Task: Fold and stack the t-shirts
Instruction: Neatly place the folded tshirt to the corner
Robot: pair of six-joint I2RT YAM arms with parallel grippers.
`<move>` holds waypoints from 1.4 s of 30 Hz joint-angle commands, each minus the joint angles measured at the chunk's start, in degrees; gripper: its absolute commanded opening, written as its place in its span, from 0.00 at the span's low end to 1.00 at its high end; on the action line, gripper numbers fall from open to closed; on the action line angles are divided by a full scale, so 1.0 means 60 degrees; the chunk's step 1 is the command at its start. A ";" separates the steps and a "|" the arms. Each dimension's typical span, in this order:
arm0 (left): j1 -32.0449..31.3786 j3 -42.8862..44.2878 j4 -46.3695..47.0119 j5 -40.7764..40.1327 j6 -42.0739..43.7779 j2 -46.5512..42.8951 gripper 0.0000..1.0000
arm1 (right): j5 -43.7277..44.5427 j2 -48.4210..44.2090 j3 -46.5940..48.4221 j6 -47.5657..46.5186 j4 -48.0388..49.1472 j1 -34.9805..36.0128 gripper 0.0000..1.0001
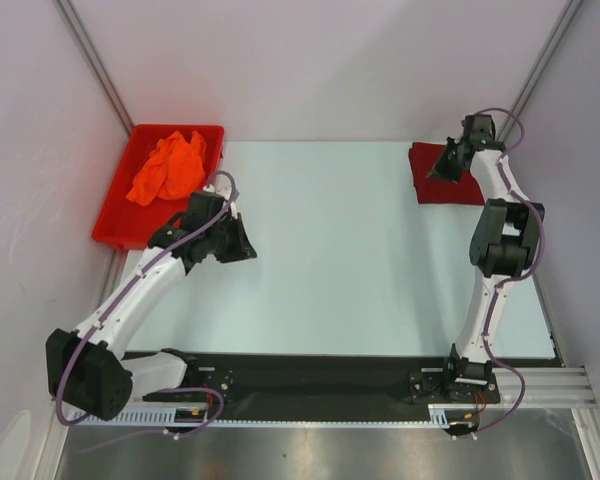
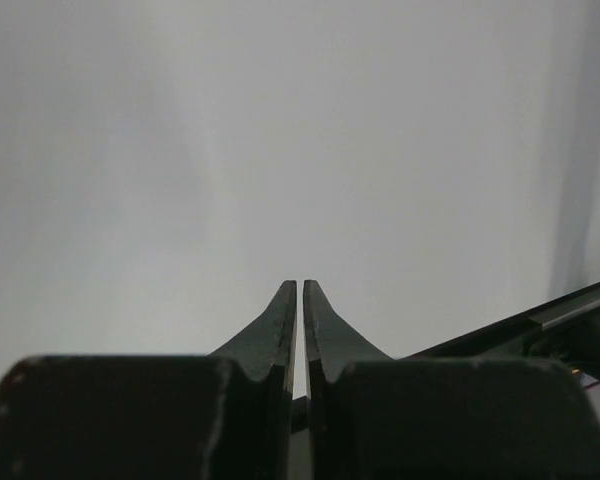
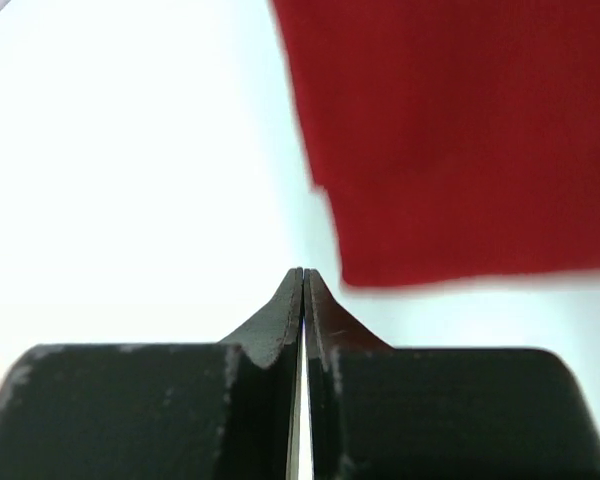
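Overhead view, 10 o'clock: red bin point(image 1: 115, 222) at the far left corner of the worktop point(image 1: 350, 270), close against the left wall. Inside it, the orange shirt point(image 1: 168, 168), crumpled in a heap, not folded.

Just off the bin's 4 o'clock corner: left tool point(image 2: 300, 288), fingers drawn almost together with only a thin slit between, gripping nothing. Pale bare surface ahead of it in the wrist view.

Centre, from 12 to 6 o'clock: bare worktop, the widest open room for spreading and folding.

At 1 o'clock, near the far right corner: maroon shirt point(image 1: 430, 193), folded into a flat rectangle with fairly square edges. Over it, right tool point(image 3: 302, 272), fingers pressed together, gripping nothing. In the wrist view, one corner of the fold just beside the tips.

Judged step in hand: maroon shirt folded and placed, orange shirt next. For a clean pick:
- Spread the left tool's fingers before crossing the bin's rim.
- Come down from above onto a raised ridge of cloth and pinch.
- Lift straight up, well clear of the rim.
- Carry toward 3 o'clock into the centre, not along the wall.

Edges to mind: bin rim at the left tool's 10 o'clock, with the left wall and its slanted post beyond. Right wall and post close behind the right arm. Best to draw that arm back toward 6 o'clock without dragging the folded corner.
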 commanded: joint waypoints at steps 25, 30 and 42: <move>-0.1558 -0.7448 0.4050 0.0316 -0.5427 -0.8660 0.26 | -0.2024 -2.1072 -1.6556 0.4889 0.0504 0.2621 0.95; -0.1543 -0.9059 0.3336 0.0096 -0.6718 -1.2209 0.31 | -0.2432 -2.0541 -1.7333 0.5197 0.0218 0.2680 1.00; -0.1573 -1.0702 0.4928 0.1120 -0.7100 -1.2554 0.34 | -0.2579 -2.0938 -1.8316 0.4862 -0.0412 0.2709 1.00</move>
